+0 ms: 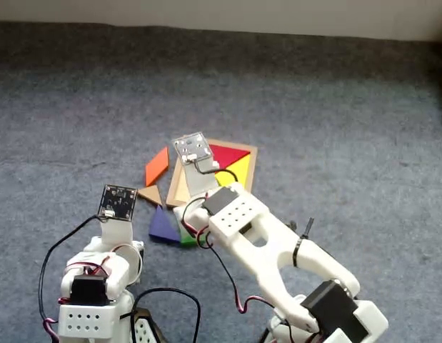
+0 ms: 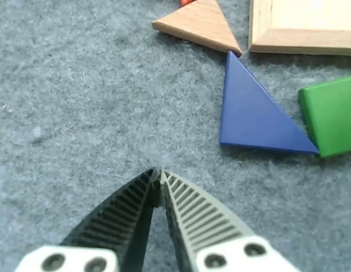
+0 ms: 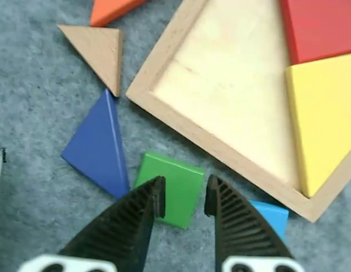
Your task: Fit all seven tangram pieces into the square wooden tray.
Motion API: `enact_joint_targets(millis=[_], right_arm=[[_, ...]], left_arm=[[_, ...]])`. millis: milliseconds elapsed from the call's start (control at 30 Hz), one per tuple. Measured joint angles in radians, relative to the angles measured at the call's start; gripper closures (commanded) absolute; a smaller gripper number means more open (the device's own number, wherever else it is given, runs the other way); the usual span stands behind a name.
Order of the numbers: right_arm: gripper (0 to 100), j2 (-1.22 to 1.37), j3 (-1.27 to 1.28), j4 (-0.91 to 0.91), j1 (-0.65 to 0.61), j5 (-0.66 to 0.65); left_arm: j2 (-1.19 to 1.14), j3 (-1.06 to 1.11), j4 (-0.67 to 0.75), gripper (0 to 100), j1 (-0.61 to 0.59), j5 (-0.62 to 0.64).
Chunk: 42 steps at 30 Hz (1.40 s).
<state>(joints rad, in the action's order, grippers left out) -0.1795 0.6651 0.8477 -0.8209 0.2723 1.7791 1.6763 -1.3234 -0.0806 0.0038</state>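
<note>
The square wooden tray (image 3: 142, 90) (image 1: 253, 151) holds a red piece (image 3: 320, 28) (image 1: 226, 153) and a yellow piece (image 3: 322, 113) (image 1: 239, 170); the rest of its floor is bare. Outside it on the carpet lie an orange piece (image 3: 110, 8) (image 1: 156, 166), a tan triangle (image 3: 98, 48) (image 2: 201, 25), a dark blue triangle (image 3: 96, 147) (image 2: 252, 110), a green square (image 3: 176, 180) (image 2: 333, 113) and a light blue piece (image 3: 271, 215). My right gripper (image 3: 184, 195) is open just above the green square. My left gripper (image 2: 160, 175) is shut over bare carpet, a short way from the blue triangle.
Grey carpet (image 1: 335, 100) covers the whole table, with wide free room around the tray. The right arm's white body (image 1: 278, 250) reaches across the near side of the pieces. A black cable (image 1: 171, 293) loops between the arm bases.
</note>
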Motion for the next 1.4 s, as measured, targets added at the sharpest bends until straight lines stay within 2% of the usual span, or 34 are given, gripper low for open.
enact_joint_targets(millis=[100,200,300,400,600,933,1400], right_arm=[[86.5,0.000,0.000,-0.003,-0.020,0.086],[80.3,0.000,0.000,-0.003,-0.038,0.170],[75.5,0.000,0.000,-0.003,-0.049,0.226],[75.4,0.000,0.000,-0.003,-0.049,0.256],[75.4,0.012,0.000,-0.009,-0.077,0.267],[75.4,0.190,-0.063,-0.009,-0.083,0.269],[77.5,0.206,-0.072,-0.018,-0.109,0.267]], left_arm=[[0.000,0.000,0.000,99,0.000,0.000],[0.000,0.000,0.000,99,0.000,0.000],[0.000,0.000,0.000,99,0.000,0.000],[0.000,0.000,0.000,99,0.000,0.000],[0.000,0.000,0.000,99,0.000,0.000],[0.000,0.000,0.000,99,0.000,0.000],[0.000,0.000,0.000,99,0.000,0.000]])
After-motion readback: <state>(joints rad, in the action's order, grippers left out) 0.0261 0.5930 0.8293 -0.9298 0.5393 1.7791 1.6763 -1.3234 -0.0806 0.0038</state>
